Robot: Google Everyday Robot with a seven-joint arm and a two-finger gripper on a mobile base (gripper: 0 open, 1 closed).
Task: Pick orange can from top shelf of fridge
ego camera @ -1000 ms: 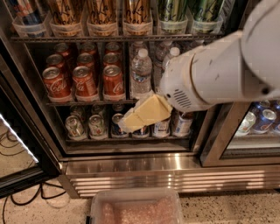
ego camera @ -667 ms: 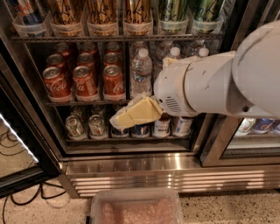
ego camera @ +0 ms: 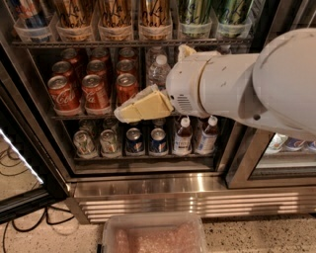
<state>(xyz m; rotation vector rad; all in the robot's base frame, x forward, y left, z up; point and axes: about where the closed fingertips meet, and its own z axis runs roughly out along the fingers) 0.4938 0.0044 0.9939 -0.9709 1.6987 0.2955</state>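
Observation:
Three orange cans stand in clear trays on the top shelf (ego camera: 133, 43) of the fridge (ego camera: 158, 190); the middle one (ego camera: 116, 12) is coppery gold with dark lettering, and their tops are cut off by the picture's edge. My gripper (ego camera: 123, 113), with yellowish fingers, points left in front of the middle shelf, well below the orange cans and just right of the red cola cans. It holds nothing that I can see. The big white arm (ego camera: 237, 84) covers the right part of the middle shelf.
Tall green cans (ego camera: 195, 12) stand right of the orange ones. Red cola cans (ego camera: 96, 91) and water bottles (ego camera: 159, 69) fill the middle shelf, small cans (ego camera: 133, 141) and bottles (ego camera: 185, 136) the lower one. A clear plastic bin (ego camera: 153, 234) sits on the floor. The open door (ego camera: 19, 163) is at left.
The arm has swung left. The gripper has shifted in view from in front of the lower shelf to in front of the middle shelf.

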